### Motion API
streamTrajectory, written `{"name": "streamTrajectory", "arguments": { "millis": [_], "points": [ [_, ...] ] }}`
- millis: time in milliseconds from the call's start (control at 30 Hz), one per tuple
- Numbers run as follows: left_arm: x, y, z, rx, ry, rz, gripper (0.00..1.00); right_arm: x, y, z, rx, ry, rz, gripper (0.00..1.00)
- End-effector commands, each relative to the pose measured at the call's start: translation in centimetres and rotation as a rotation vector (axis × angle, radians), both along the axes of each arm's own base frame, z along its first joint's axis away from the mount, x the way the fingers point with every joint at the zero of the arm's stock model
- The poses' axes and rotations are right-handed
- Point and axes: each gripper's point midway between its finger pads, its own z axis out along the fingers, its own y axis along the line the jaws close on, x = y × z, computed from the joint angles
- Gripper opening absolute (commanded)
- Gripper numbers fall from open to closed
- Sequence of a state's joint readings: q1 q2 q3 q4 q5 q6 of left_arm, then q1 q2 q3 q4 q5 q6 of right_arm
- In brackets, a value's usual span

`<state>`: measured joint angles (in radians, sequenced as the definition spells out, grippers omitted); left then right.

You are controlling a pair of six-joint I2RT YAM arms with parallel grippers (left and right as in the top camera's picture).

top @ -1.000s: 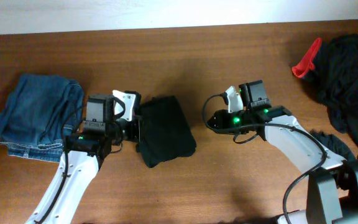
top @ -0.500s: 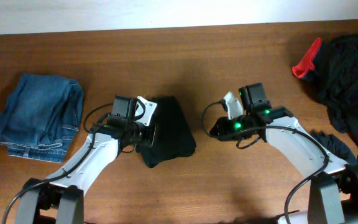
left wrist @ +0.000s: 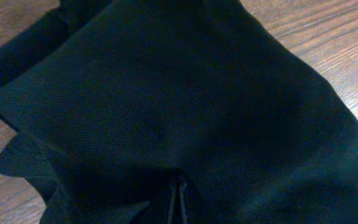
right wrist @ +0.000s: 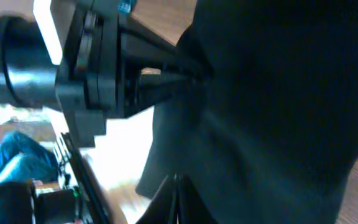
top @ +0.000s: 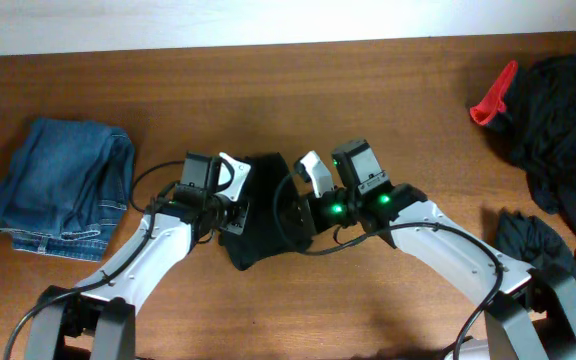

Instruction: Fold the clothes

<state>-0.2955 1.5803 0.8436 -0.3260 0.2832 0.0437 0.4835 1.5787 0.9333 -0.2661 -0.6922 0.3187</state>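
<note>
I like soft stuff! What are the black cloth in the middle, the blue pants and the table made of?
Black cloth: looks like soft, matte knit fabric; close up it shows a fine pebbly weave.
Blue pants: likely denim, faded blue with stitched seams.
Table: brown with grain lines; wood or wood-look, hard to tell.

Folded garment [top: 268, 215] sits mid-table [top: 388, 90], left gripper [top: 234, 212] at its left edge, right gripper [top: 290, 212] at its right edge, facing across it. Jeans [top: 63, 185] lie far left, a heap of clothes [top: 558, 130] far right.
</note>
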Motion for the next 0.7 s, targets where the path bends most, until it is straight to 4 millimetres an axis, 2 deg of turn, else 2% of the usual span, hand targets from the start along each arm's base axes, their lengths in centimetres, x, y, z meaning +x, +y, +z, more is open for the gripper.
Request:
{"name": "streamTrajectory", "arguments": {
  "millis": [0, 100, 233, 333, 500, 667],
  "points": [
    [0.2, -0.2, 0.1, 0.019, -0.012, -0.019, 0.04, 0.7, 0.1, -0.6, -0.039, 0.076, -0.137, 0.04],
    [1.4, -0.4, 1.7, 0.007, -0.057, -0.013, 0.12, 0.5, 0.9, -1.8, -0.056, 0.12, -0.162, 0.04],
    [3.5, -1.1, 5.5, -0.02, -0.155, -0.012, 0.2, 0.2, 2.6, -3.2, -0.049, 0.156, -0.165, 0.04],
    [4.9, -0.9, 7.2, -0.007, -0.205, 0.008, 0.25, 0.2, 2.7, -5.3, -0.102, 0.221, -0.251, 0.04],
    [5.7, 0.6, 6.9, 0.071, -0.226, 0.062, 0.29, -0.4, 2.6, -8.7, -0.186, 0.298, -0.331, 0.04],
    [6.4, 2.0, 5.0, 0.181, -0.224, 0.07, 0.3, -0.9, 2.4, -10.3, -0.222, 0.328, -0.329, 0.04]
  ]
}}
